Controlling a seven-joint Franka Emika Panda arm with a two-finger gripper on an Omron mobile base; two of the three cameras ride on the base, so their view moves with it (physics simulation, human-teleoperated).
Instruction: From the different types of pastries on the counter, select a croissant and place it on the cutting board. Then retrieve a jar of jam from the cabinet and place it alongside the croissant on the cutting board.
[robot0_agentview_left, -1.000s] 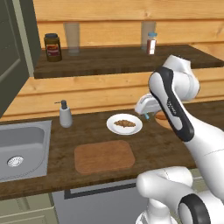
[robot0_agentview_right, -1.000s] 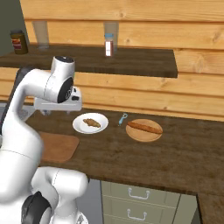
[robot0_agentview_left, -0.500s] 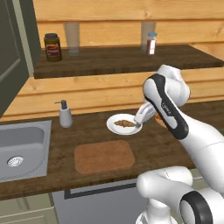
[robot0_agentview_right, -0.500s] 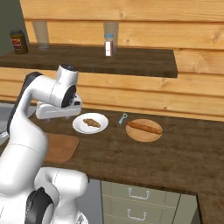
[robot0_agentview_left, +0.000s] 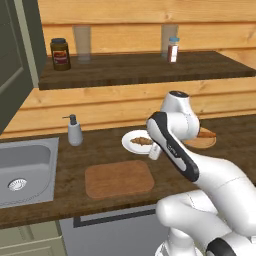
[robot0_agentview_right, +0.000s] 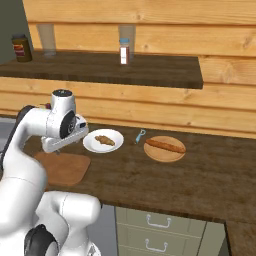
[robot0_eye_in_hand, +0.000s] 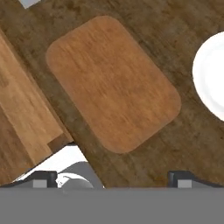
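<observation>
The croissant (robot0_agentview_left: 141, 141) lies on a white plate (robot0_agentview_left: 129, 145) at the middle of the counter (robot0_agentview_right: 200, 175), just beyond the far right corner of the cutting board (robot0_agentview_left: 118, 178), which is bare. It looks a light, soft, flaky thing — easily crushed, not slippery — so I would judge a gentle pinch across its thick middle, from above, to be the safest hold; the tapered ends would likely crumble or tear.

The gripper (robot0_eye_in_hand: 112, 175) hangs over the counter between the board and the plate, pointing down, with its jaws spread as wide as they go and nothing between them. In the hand view the two dark finger tips sit well apart at the bottom, with the board ahead and the plate's white rim at the right edge.

To the right of the white plate, a round wooden plate (robot0_agentview_right: 164, 149) holds a long baguette-like pastry (robot0_agentview_right: 165, 145) — not the one wanted. A small blue tool (robot0_agentview_right: 140, 136), too small to name, lies between the two plates.

On the shelf above, a dark jar (robot0_agentview_left: 60, 53) that may be the jam stands at the left, with a tall empty glass (robot0_agentview_left: 82, 43) just beside it and a small shaker (robot0_agentview_left: 173, 49) further right. A soap dispenser (robot0_agentview_left: 74, 131) stands by the sink (robot0_agentview_left: 30, 172).
</observation>
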